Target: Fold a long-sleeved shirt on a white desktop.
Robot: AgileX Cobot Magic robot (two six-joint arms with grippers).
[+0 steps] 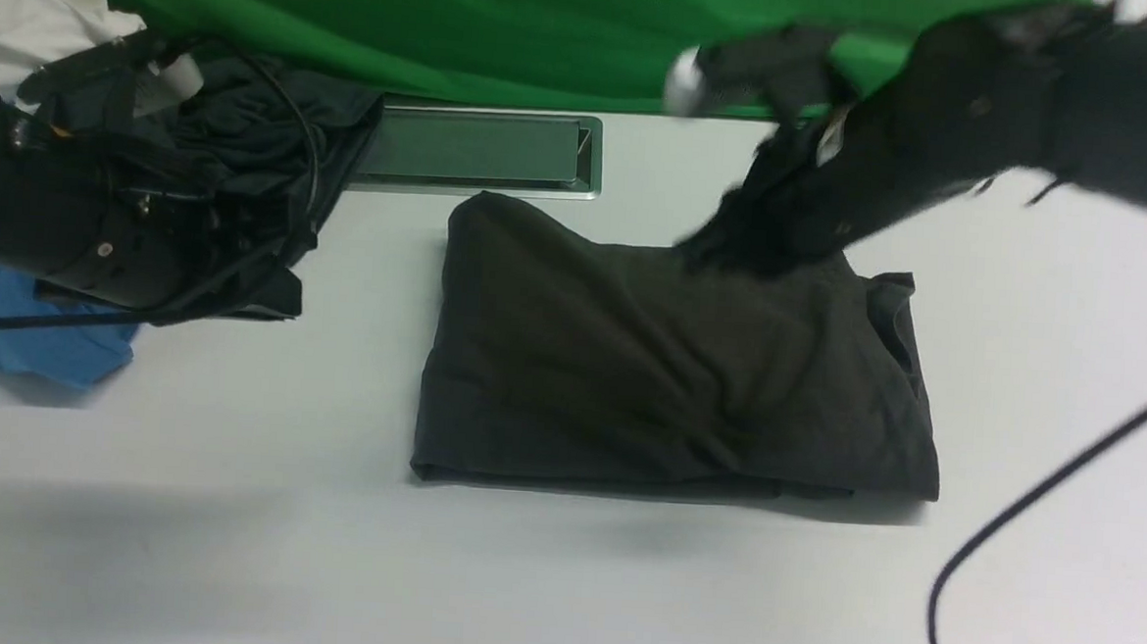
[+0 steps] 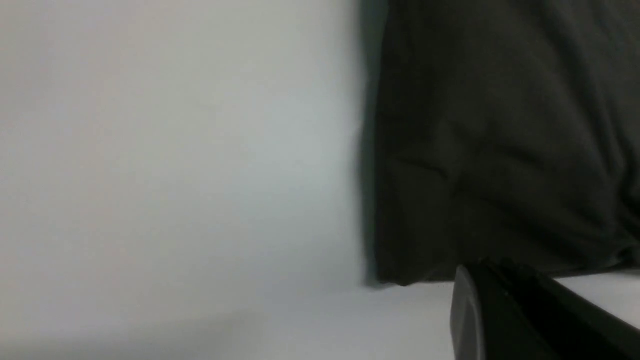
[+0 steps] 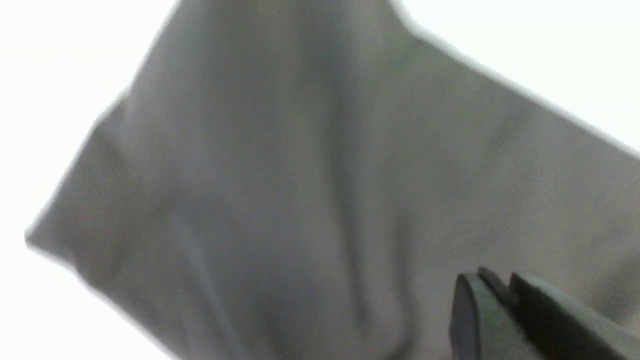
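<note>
The fold looks nearly complete, and my judgement is that no release remains. Nearest the front edge of the broad matte white desktop (image 1: 181, 498) lies bare surface, crossed at the right by a thin black cable (image 1: 1035, 503). Beyond it, at mid-surface, the large dark brownish-black long-sleeved shirt (image 1: 629, 384) lies as a compact rectangle, its long axis running left to right, its collar opening toward the right end.

My right gripper (image 1: 734, 247) sits at the far edge of that rectangle, right of centre, raised above the cloth. In the right wrist view its fingers (image 3: 470, 315) stand almost together with only a thin slit between them; no fabric is pinched there. The shirt extends leftward and toward the front edge from this tool.

My left gripper (image 2: 505, 310) is closed and empty, off the shirt's left side near the desktop's left edge. My right arm is therefore the nearer one.

Farther back stand a dark grey garment (image 1: 249, 138), a bright blue shirt (image 1: 33, 333), a silver-framed hatch (image 1: 479, 150) and the green cloth backdrop (image 1: 452, 21).
</note>
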